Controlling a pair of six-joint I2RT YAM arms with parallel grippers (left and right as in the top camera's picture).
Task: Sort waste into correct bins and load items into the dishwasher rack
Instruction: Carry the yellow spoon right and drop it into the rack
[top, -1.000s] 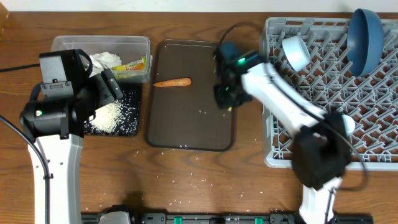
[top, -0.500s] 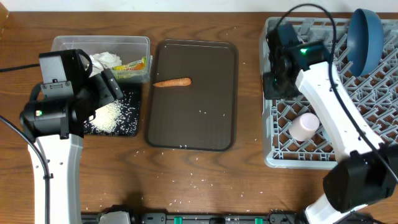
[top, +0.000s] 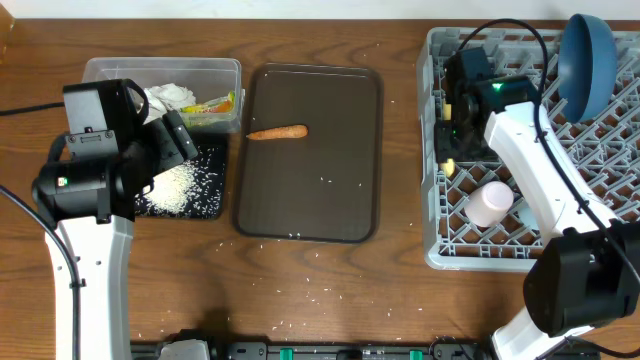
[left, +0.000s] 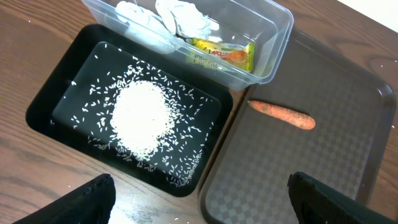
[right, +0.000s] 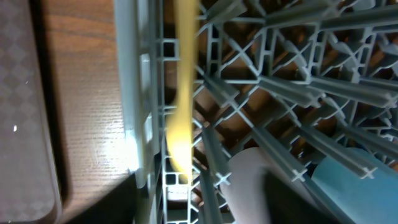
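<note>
By rack's (right: 134, 93) left edge lies spoon (right: 182, 106); left claw (left: 200, 182), right claw (right: 199, 191) both spread.

The dishwasher rack (top: 600, 190) sat at the desk's (top: 330, 290) right edge. The carrot piece (top: 277, 132) lay on the mid-desk serving tray (top: 310, 195). Leftward, the tub (top: 110, 68) stood behind the shallow tray (top: 212, 160) holding rice (top: 175, 188).

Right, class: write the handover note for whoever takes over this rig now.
Left claw: open, empty, above the black tray holding the rice.
Right claw: at the left edge of the rack beside the yellow spoon; grip unclear.
Done: tissue and wrapper in the clear tub; plate and pink cup in the rack.
Left: carrot on the brown tray, stray grains on the table, settling the spoon.
</note>
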